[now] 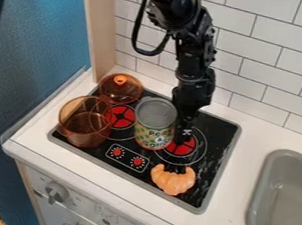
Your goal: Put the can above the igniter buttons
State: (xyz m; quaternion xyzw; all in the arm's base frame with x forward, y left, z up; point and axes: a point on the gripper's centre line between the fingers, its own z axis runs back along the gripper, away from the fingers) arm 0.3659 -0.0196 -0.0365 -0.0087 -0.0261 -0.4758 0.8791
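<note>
Black gripper [186, 132] right down beside the can [155, 125], and whether it's open or closed, I can't tell! The can's upright on the cooktop [203, 199], between the pot [85, 128] and the gripper, with the croissant [173, 180] near the front edge.

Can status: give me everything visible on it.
The can is a cylinder with a dull grey, metal-looking top inside a raised rim; open or lidded, I can't tell. Its side is yellow and green, patterned, with large dark lettering. It looks upright on the black stove top, between the two red burners, just up from the red dials. The arm comes down close beside it; contact unclear.
</note>
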